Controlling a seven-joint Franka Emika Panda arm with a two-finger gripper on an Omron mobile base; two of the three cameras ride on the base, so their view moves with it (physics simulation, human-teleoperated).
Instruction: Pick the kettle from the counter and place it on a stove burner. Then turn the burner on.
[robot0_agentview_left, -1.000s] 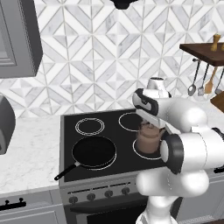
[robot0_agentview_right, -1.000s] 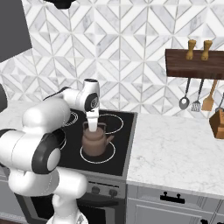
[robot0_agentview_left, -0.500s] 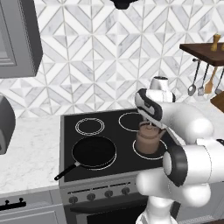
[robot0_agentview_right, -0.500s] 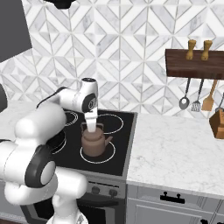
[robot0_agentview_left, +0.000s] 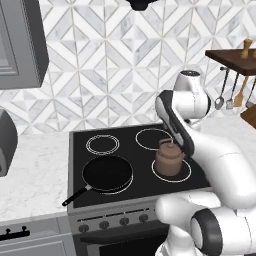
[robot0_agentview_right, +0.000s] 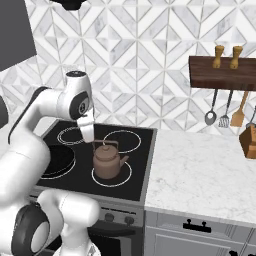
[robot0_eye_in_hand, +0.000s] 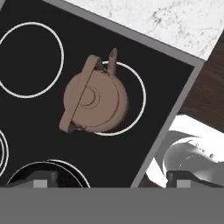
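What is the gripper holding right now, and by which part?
Nothing. The gripper hangs open above the kettle, clear of its handle; the kettle stands alone on the stove burner.

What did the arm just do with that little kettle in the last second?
It let go: the fingers opened off the handle and the hand rose clear above the kettle. The kettle stayed put on the front right burner; the frying pan did not move either.

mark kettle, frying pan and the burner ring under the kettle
kettle (robot0_agentview_right: 106, 162): right base view, on its body.
frying pan (robot0_agentview_left: 107, 173): left base view, on its black inside.
stove burner (robot0_agentview_left: 185, 176): left base view, on the ring's right edge.
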